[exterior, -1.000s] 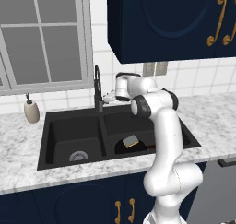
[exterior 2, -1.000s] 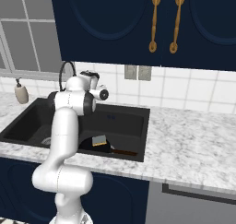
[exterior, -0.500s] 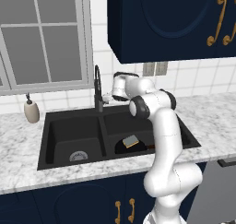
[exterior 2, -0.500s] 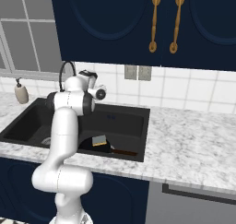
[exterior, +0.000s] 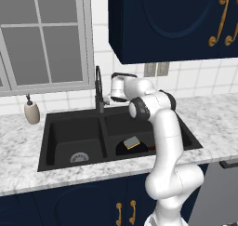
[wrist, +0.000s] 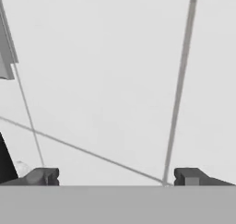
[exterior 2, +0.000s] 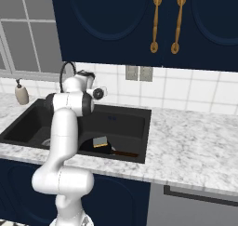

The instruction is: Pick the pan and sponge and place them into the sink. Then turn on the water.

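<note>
The black pan (exterior: pixel 124 149) lies in the right basin of the sink (exterior: pixel 60 136), its brown handle (exterior: pixel 151 149) pointing right. On the pan rests the yellow sponge (exterior: pixel 132 142). From the other side, the sponge (exterior 2: pixel 100 142) and pan (exterior 2: pixel 103 149) show low in the sink (exterior 2: pixel 135 122). My gripper (exterior: pixel 110 96) is held high behind the basins, right beside the dark gooseneck faucet (exterior: pixel 98 88) and its side lever. In the hand view my gripper (wrist: pixel 117 177) is open, its fingertips (wrist: pixel 44 176) wide apart, nothing between them, facing white wall tiles. No water shows under the spout.
A beige soap dispenser (exterior: pixel 31 112) stands on the marble counter (exterior: pixel 214 122) left of the sink. A window sits above the sink's left half, dark blue cabinets (exterior: pixel 176 20) hang overhead, and an outlet plate (exterior 2: pixel 138 73) is on the tiled wall.
My hand has edged slightly left toward the faucet. The pan and sponge lie as before in the right basin.
</note>
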